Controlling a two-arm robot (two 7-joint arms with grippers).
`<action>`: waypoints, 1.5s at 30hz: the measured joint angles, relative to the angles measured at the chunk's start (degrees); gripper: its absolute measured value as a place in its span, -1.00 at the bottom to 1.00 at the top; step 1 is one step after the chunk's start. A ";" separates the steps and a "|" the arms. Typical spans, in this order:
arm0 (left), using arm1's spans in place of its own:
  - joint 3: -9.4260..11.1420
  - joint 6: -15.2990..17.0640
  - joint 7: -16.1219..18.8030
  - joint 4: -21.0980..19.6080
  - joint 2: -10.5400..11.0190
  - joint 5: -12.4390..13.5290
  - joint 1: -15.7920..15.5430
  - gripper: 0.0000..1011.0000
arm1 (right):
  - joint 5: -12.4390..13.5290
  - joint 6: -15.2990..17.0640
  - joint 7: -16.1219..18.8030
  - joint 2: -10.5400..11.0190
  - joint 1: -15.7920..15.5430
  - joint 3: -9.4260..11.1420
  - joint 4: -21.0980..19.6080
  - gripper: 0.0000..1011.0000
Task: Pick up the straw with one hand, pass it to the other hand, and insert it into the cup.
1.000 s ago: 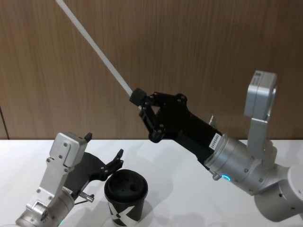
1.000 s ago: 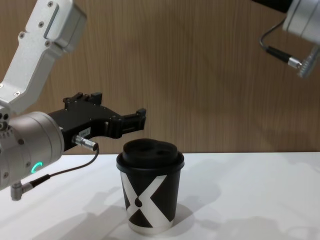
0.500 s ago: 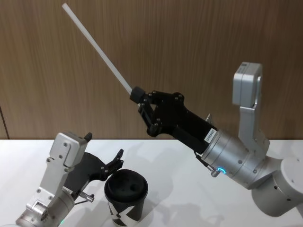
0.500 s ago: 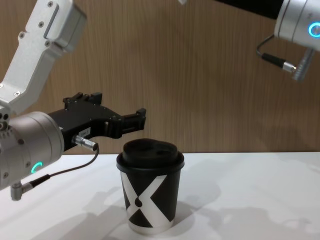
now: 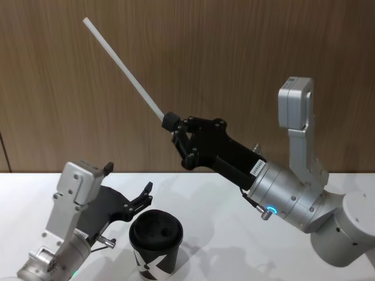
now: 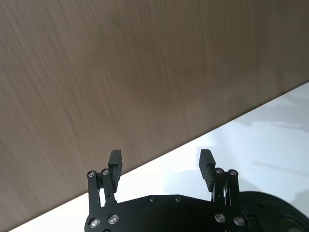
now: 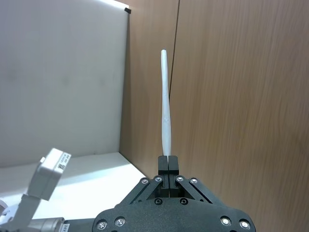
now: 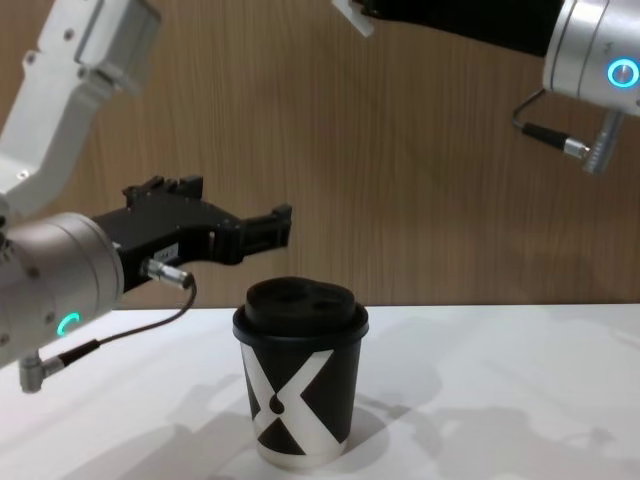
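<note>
**Right gripper point(image 5: 170, 122) clamped on the straw point(image 5: 122, 65) near its lower end.**
The straw slants up and away from the closed fingers. Below this gripper, the left gripper point(image 6: 161, 158) hovers with fingers spread wide, just beside the lidded cup point(image 5: 155, 239), which stands upright.

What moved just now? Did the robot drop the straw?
No. The right gripper stayed shut on the straw; its wrist shifted toward the robot's left and the straw's tip dipped. The left gripper, jaws open, rose slightly near the cup, which stayed put.
</note>
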 joint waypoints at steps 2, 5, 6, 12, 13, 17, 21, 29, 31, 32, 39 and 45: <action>-0.28 -0.17 -0.38 -0.30 -0.01 -0.58 0.19 0.98 | -0.02 0.15 -0.18 0.02 0.09 -0.04 0.09 -0.99; -1.30 -0.69 -1.75 -1.47 0.00 -2.62 0.71 0.98 | -0.05 0.38 -0.32 0.04 0.15 -0.09 0.18 -0.98; -1.50 -0.76 -1.94 -1.70 0.01 -2.93 0.82 0.98 | -0.06 0.43 -0.36 0.05 0.17 -0.10 0.20 -0.99; -3.65 -1.44 -4.80 -4.16 0.30 -7.28 1.80 0.99 | -0.09 0.70 -0.58 0.07 0.27 -0.16 0.31 -0.99; -4.03 -1.50 -5.20 -4.60 0.39 -7.85 1.99 0.98 | -0.10 0.73 -0.61 0.08 0.28 -0.17 0.33 -0.98; -5.68 -1.84 -7.25 -6.32 0.68 -11.02 2.69 0.98 | -0.13 0.85 -0.68 0.10 0.31 -0.19 0.38 -0.98; -7.79 -2.15 -10.07 -8.42 1.03 -15.41 3.54 0.98 | -0.13 0.92 -0.72 0.11 0.33 -0.21 0.39 -0.98; -11.44 -2.72 -14.96 -11.20 1.56 -23.03 4.81 0.98 | -0.13 1.00 -0.77 0.13 0.37 -0.25 0.44 -0.98; -12.40 -2.87 -16.76 -11.71 1.70 -25.66 5.01 0.98 | -0.13 1.01 -0.79 0.13 0.38 -0.26 0.45 -0.99; -12.60 -2.90 -17.05 -11.82 1.73 -26.36 5.05 0.98 | -0.13 1.01 -0.79 0.13 0.39 -0.26 0.45 -0.98; -14.59 -2.83 -22.07 -12.31 1.81 -33.44 5.09 0.98 | -0.13 1.06 -0.83 0.13 0.40 -0.26 0.47 -0.98; -15.42 -1.88 -25.99 -11.71 1.42 -39.39 4.08 0.98 | -0.13 1.10 -0.83 0.13 0.40 -0.26 0.47 -0.99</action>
